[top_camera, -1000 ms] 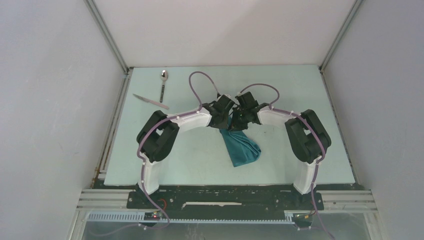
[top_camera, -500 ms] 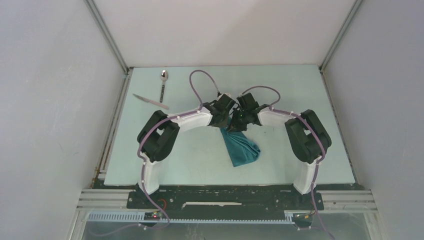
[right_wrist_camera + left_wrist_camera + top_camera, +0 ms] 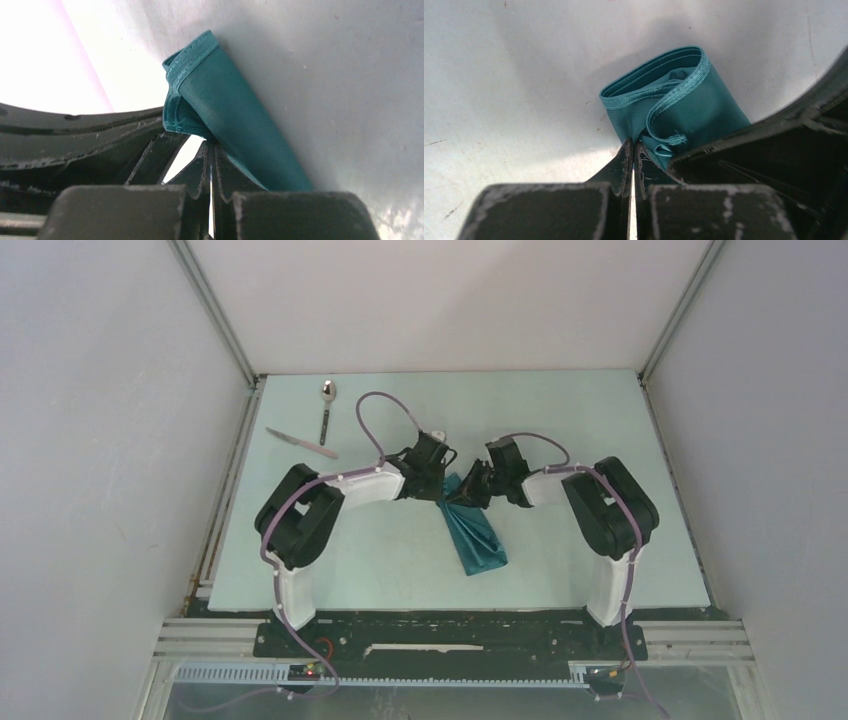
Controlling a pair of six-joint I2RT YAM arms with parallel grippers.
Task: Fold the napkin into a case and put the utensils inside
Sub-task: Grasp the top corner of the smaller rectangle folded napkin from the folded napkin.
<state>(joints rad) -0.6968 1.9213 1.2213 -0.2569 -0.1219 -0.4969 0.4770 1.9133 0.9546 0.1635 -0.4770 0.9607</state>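
**Step in hand:** folding. Loading of the utensils has not begun.

**Napkin** [image 3: 478, 537]: lies mid-bench as a bunched, narrow strip. Its near end rests on the bench [image 3: 600, 410], and its far end is gathered up between the two arms.

**Left tool** [image 3: 633, 150]: jaws clenched tight, pinching the layered hem at that far end.

**Right tool** [image 3: 210, 150]: likewise clenched, with cloth caught at its tips and draped over them. The two tools sit just beside each other.

**Utensils:** the spoon [image 3: 326, 405] and knife [image 3: 300, 442] lie at the far left of the bench, well apart from the cloth.

**Judgement:** the fold looks uneven, and I see no pocket formed. The next move calls for both arms to carry the held end in step, keeping the layers aligned. The cloth should be laid flat before either tool lets go.
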